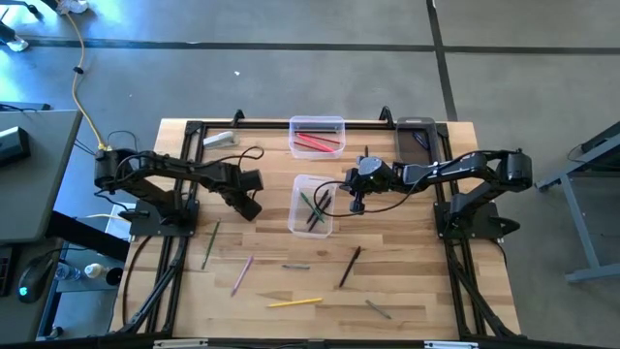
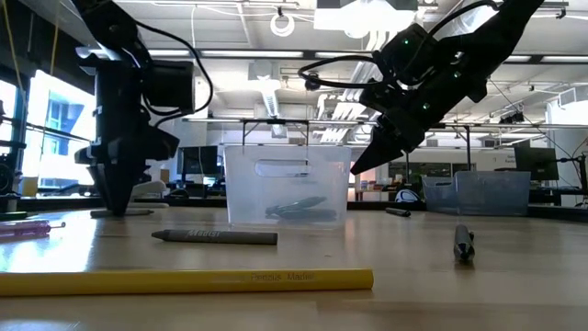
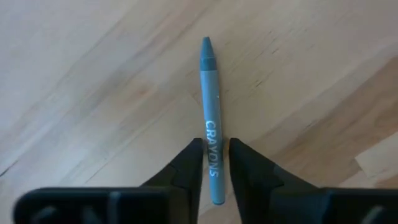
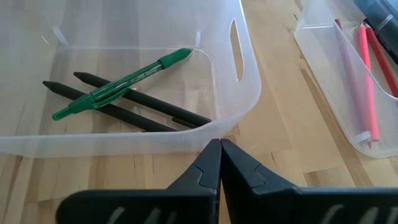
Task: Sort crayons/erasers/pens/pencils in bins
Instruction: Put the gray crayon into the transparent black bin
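wood table – loose pencils | L tool astride crayon, maybe gripping | R tool clenched – office behind

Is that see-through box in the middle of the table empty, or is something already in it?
Not empty. The middle clear bin holds a green pen lying across two dark pens.

Grey floor, ceiling lights, bright window
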